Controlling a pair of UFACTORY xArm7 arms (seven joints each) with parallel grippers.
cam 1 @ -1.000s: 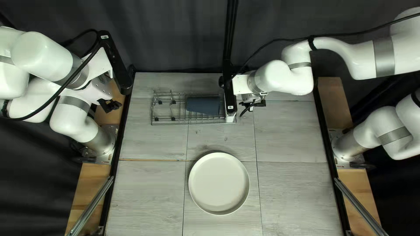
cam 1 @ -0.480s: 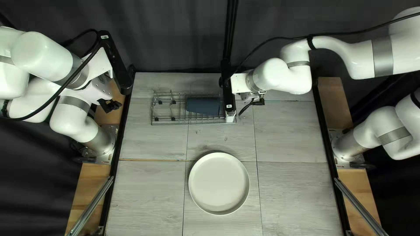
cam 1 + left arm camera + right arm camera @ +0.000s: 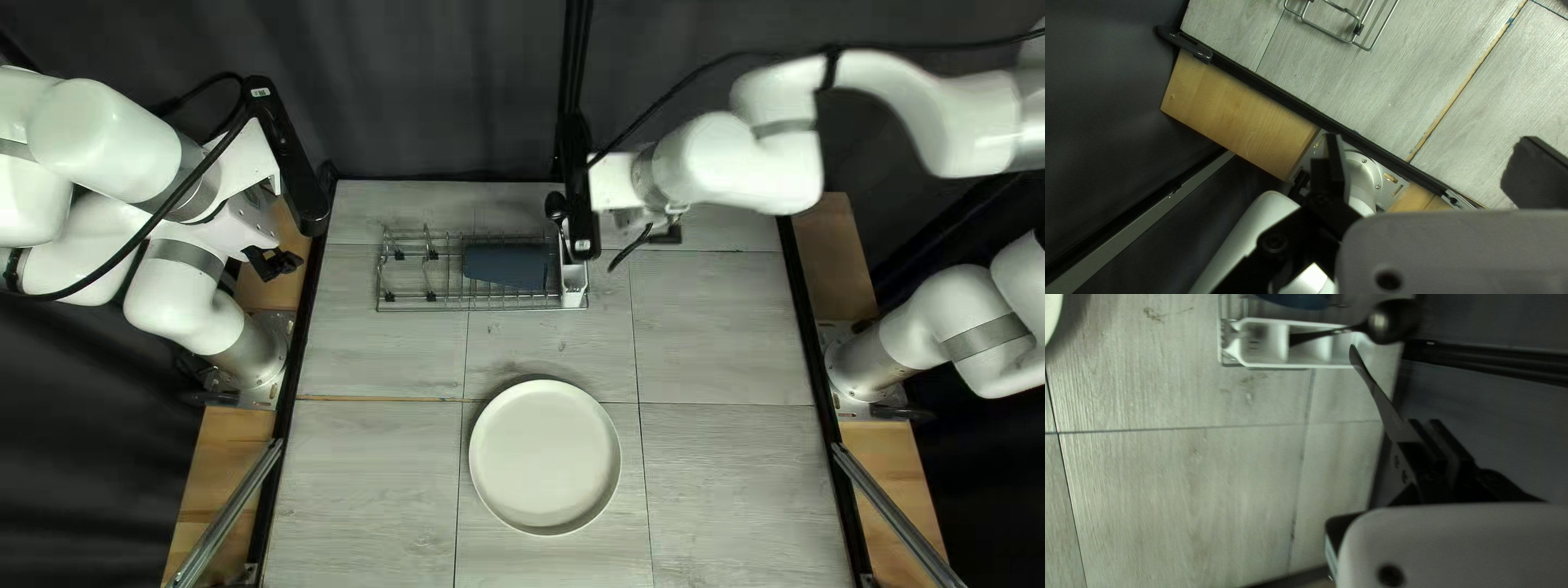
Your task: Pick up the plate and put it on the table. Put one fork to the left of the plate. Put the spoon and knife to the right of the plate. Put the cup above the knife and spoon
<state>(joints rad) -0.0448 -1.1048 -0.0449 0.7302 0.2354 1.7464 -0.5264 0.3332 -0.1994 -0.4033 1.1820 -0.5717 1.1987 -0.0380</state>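
Observation:
The white plate (image 3: 544,457) lies on the table. In the rack, the blue cup (image 3: 505,265) lies beside the white cutlery holder (image 3: 574,285). A dark spoon (image 3: 556,207) stands bowl-up in the holder; in the right wrist view, tines of what looks like a fork (image 3: 1231,334) show at its end. My right gripper (image 3: 666,233) is raised beside the holder; in its wrist view, the gripper (image 3: 1437,436) is shut on the knife (image 3: 1378,397), blade projecting clear of the holder. My left gripper (image 3: 274,262), open and empty in its wrist view (image 3: 1429,155), hangs over the left edge.
The wire rack (image 3: 408,285) stands near the far edge of the table (image 3: 718,338). A vertical black post (image 3: 570,65) rises behind it. The left wrist view shows the table's black edge rail (image 3: 1284,100) and wooden side board (image 3: 1235,117) under my left gripper.
My right arm has shifted toward the far edge and slightly right with the knife, uncovering the spoon and more of the cutlery holder. The left arm, plate, rack and cup have stayed put.

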